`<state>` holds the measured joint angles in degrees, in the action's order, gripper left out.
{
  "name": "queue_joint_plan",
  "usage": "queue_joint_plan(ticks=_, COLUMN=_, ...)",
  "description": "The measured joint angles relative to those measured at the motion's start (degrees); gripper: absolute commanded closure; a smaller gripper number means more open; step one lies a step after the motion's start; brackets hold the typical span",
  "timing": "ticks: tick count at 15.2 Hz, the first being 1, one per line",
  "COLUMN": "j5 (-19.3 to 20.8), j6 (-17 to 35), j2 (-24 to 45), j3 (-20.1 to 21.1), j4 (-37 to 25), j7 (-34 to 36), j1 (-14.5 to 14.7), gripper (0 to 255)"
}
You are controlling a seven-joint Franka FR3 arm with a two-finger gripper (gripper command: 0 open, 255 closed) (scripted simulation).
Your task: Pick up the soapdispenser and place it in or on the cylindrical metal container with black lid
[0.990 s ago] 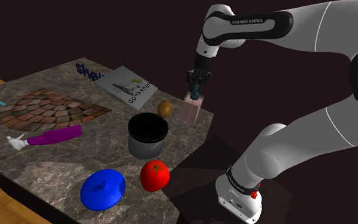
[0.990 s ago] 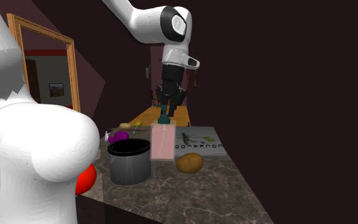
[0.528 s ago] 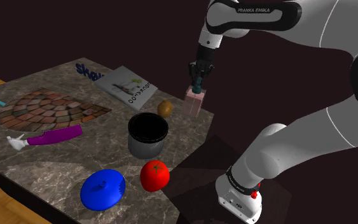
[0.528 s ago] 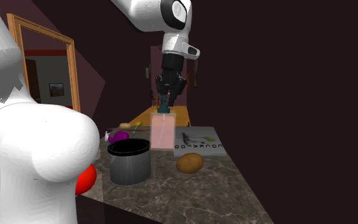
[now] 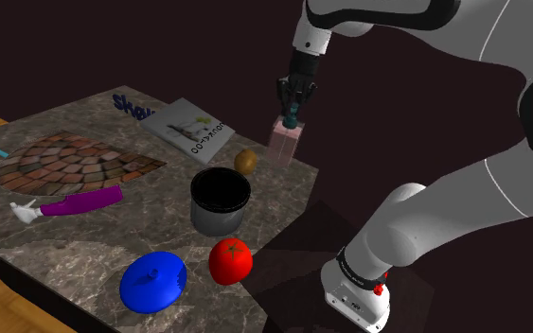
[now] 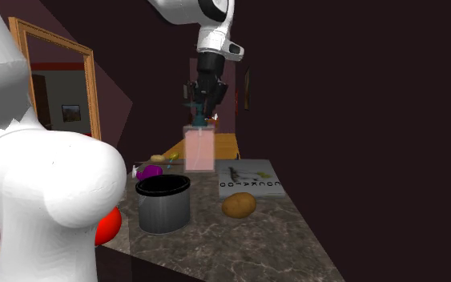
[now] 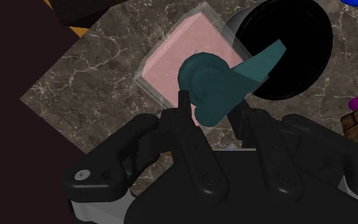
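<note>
above the far edge of the marble counter (image 5: 75, 241), the white arm arches high from its stand and bends its wrist straight down. the gripper (image 5: 291, 104) is clenched on the teal pump of the soap dispenser (image 5: 286, 144), whose pink body hangs clear of the counter. the grey container (image 5: 219, 216) stands lower, near a brown potato (image 5: 245, 161), its black mouth open.

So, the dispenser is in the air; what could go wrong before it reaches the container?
1. The gripper clasps the soap dispenser only by its teal pump head, so the pink body hanging below may swing or slip out.
2. The grey container has a modest opening; a tilted body could catch its rim and topple it.
</note>
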<state>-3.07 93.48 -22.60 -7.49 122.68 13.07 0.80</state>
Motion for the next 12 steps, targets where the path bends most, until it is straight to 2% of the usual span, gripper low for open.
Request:
queue_joint_plan(ticks=5, j5=-2.49, j6=-1.29, j2=2.37, j3=4.36, j4=-4.21, j7=6.36, j1=2.64, gripper=255)
queue_joint_plan(ticks=12, j5=-4.93, j6=-4.31, j2=8.32, j3=9.76, j4=-14.17, j7=15.01, j1=5.96, gripper=255)
